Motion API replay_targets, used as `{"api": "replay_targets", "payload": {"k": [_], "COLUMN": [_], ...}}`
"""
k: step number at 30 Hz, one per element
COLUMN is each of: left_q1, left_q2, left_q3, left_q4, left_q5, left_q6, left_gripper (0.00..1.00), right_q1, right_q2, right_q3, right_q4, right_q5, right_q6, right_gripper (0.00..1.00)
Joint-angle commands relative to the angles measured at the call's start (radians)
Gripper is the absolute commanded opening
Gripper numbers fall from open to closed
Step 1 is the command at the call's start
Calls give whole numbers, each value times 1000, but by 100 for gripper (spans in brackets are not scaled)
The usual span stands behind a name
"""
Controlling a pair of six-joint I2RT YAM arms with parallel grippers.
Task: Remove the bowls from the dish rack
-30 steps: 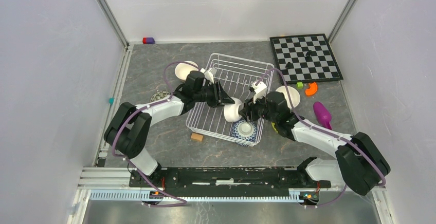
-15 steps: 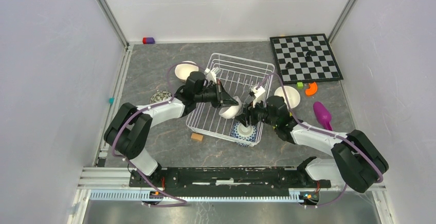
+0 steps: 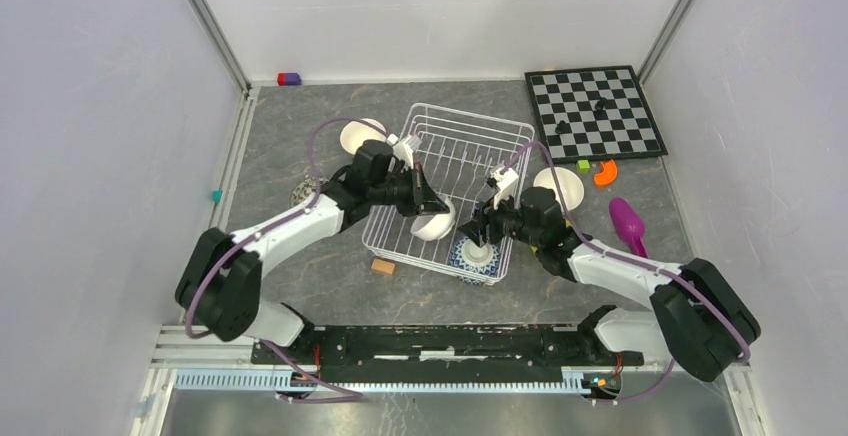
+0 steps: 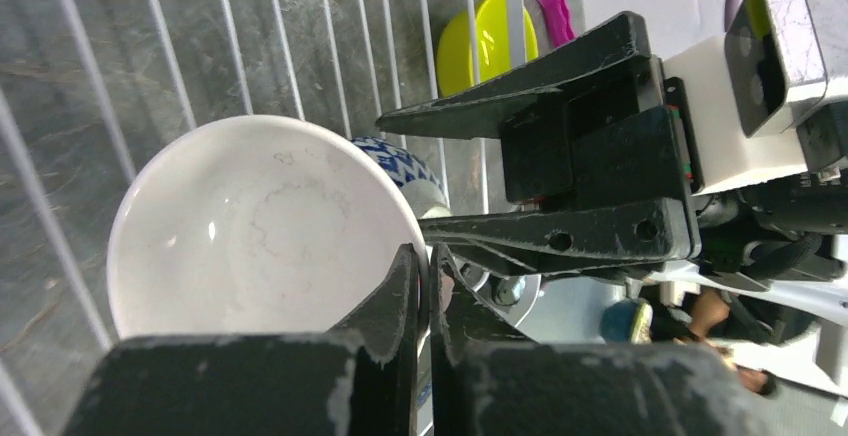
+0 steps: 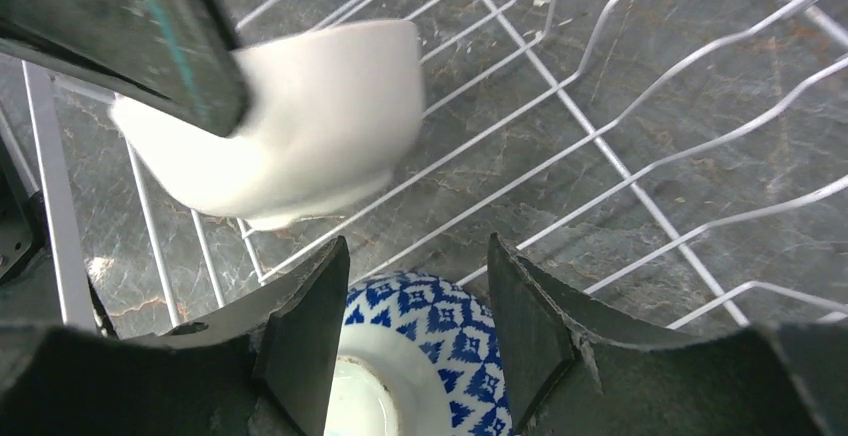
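The white wire dish rack (image 3: 462,146) stands mid-table. My left gripper (image 3: 425,208) is shut on the rim of a white bowl (image 3: 433,224), held tilted over the rack's near left part; the left wrist view shows the pinch (image 4: 428,256) on that bowl (image 4: 260,226). My right gripper (image 3: 481,234) is open, its jaws above the upside-down blue-and-white bowl (image 5: 430,356) at the rack's near corner (image 3: 474,257). A cream bowl (image 3: 357,136) lies left of the rack, a white bowl (image 3: 560,187) right of it, a speckled bowl (image 3: 303,192) by my left arm. A yellow-green bowl (image 4: 488,41) shows right of the rack.
A chessboard (image 3: 595,111) with pieces lies far right. A purple scoop (image 3: 628,222), an orange piece (image 3: 605,172) and a green cube (image 3: 583,165) lie right of the rack. A brown block (image 3: 382,266) lies near its front. A red-blue block (image 3: 289,79) sits at the back wall.
My left gripper has drawn the white bowl left and nearer, away from the right gripper. My right gripper has hardly moved over the blue-and-white bowl.
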Motion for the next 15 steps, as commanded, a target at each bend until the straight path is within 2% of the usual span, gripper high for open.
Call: {"api": "replay_targets", "payload": {"k": [1,6,10,15], "left_q1": [-10,-8,-9,-8], "left_q2": [-153,-296,-400,-428], "left_q3": [124,193,210,219], "left_q4": [-263,-469,-543,-621], "left_q5": [-186,-463,-607,-760], "left_q6": [199,302,341,362], "left_gripper": [2,2,2,2], "right_q1": [-9,-8,-9,-8], "right_q2": [-88,-175,-213,-207], "right_q3": [-18,-39,-50,-44], "right_q4": [-20,-38,-39,-52], "right_q5": [104,189,220,226], "right_q6": [-36,-56,-72,-70], "right_gripper": [60,60,60,60]}}
